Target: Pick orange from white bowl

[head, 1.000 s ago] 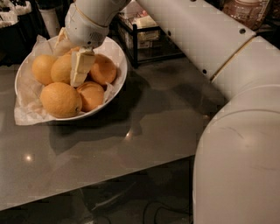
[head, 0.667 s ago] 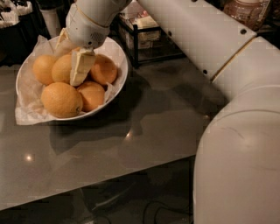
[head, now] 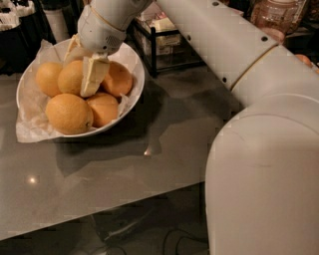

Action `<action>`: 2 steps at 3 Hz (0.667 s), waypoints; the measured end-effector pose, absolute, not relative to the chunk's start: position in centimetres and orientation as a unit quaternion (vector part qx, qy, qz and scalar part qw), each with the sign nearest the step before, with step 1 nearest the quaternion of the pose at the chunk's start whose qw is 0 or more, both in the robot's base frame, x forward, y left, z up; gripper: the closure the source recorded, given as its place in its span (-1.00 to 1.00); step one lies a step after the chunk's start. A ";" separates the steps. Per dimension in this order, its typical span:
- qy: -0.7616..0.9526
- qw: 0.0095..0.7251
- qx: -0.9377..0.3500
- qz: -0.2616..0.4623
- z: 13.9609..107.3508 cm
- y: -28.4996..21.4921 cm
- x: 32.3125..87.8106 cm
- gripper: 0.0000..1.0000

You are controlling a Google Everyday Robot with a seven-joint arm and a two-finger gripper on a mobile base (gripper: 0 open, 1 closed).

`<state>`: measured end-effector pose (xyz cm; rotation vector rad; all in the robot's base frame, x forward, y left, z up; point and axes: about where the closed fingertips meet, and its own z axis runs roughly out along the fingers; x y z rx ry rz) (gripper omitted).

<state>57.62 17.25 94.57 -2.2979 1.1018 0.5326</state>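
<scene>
The white bowl [head: 135, 69] stands at the back left of the grey table, lined with crumpled white paper and holding several oranges. My gripper [head: 79, 74] reaches down into the bowl from above. Its front finger [head: 92, 74] lies between two oranges, and the other finger shows behind, near the bowl's far side. The fingers are closed around the orange [head: 70, 78] in the middle of the bowl, which still rests among the others. A large orange [head: 68, 113] lies at the bowl's front.
My white arm [head: 259, 149] fills the right side of the view. The grey table [head: 124, 169] runs to a front edge below. A black wire rack [head: 164, 45] stands behind the bowl, and a jar [head: 279, 15] at the back right.
</scene>
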 end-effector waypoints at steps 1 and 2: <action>0.408 0.266 -0.851 0.197 94.7 17.2 57.6 0.50; 0.408 0.267 -0.848 0.210 94.4 17.3 57.8 0.56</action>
